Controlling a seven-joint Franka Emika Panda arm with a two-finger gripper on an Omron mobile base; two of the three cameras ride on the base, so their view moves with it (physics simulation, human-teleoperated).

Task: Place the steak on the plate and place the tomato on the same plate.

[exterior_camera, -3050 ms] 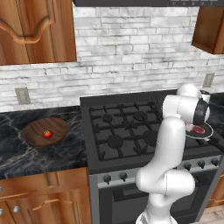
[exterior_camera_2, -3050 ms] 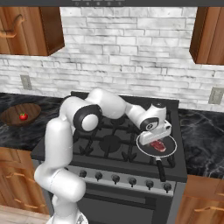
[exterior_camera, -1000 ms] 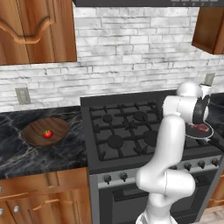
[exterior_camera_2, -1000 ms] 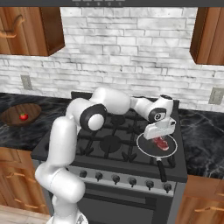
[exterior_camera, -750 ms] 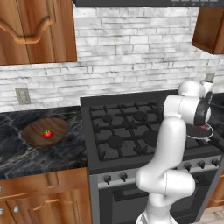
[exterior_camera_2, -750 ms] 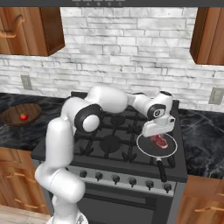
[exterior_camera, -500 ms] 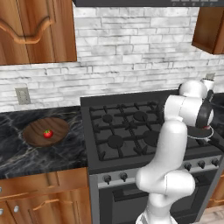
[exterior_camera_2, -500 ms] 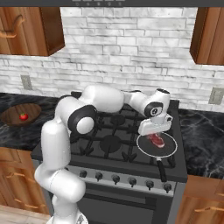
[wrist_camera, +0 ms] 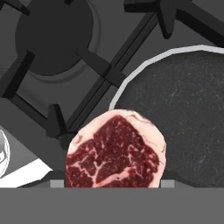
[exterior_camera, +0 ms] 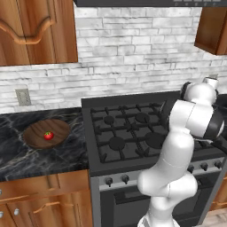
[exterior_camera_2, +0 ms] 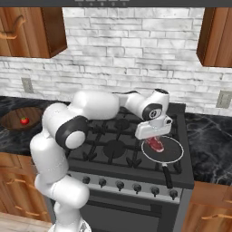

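Observation:
My gripper (exterior_camera_2: 153, 136) is shut on the steak (exterior_camera_2: 156, 144), a pinkish-red slab with a pale fat edge, and holds it just above the left rim of a dark frying pan (exterior_camera_2: 170, 155). In the hand view the steak (wrist_camera: 113, 153) hangs between the fingertips over the pan's (wrist_camera: 183, 109) near edge and the stove grate. The tomato (exterior_camera: 48, 135) lies far to the left on a brown wooden round dish (exterior_camera: 37, 137), and the right base view has the tomato (exterior_camera_2: 24, 121) at its left edge. The plate is out of view.
The pan sits on the front right burner of a black gas stove (exterior_camera_2: 113, 149), its handle (exterior_camera_2: 167, 177) pointing over the front edge. Dark marble counters (exterior_camera: 26, 155) flank the stove. Wooden cabinets (exterior_camera: 35, 31) hang above a brick wall.
The hand has turned and shifted slightly left over the pan's rim, carrying the steak with it. The tomato and wooden dish have not moved.

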